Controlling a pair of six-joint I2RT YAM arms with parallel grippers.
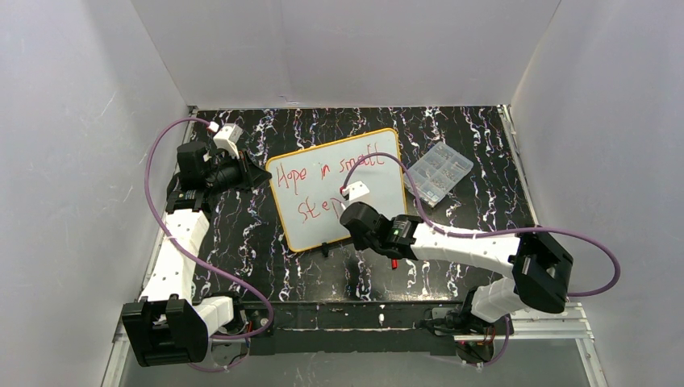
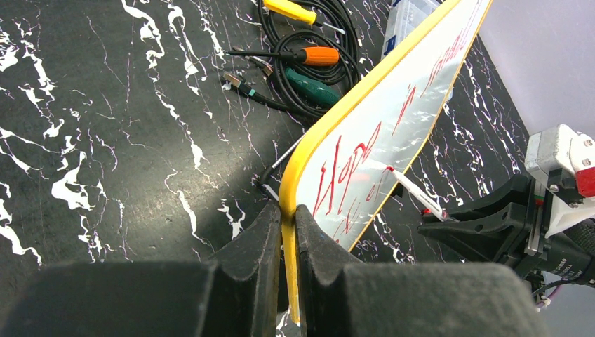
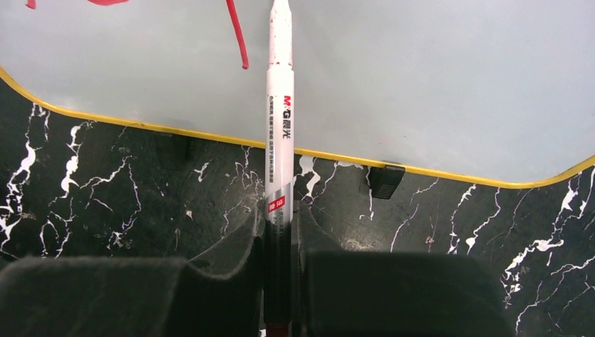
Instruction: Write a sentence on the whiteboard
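The whiteboard with its orange-yellow rim lies tilted in the middle of the black marbled table. The sentence in red reads "Hope in small" on the top line and "Step" below. My left gripper is shut on the board's left rim. My right gripper is shut on a white marker, whose tip rests on the board just right of a red stroke. The left wrist view shows the red letters and the marker.
A clear plastic parts box lies right of the board. In the left wrist view an orange-handled screwdriver, a green-handled tool and black cables lie beside the board's far edge. A black clip sits under the near rim. White walls enclose the table.
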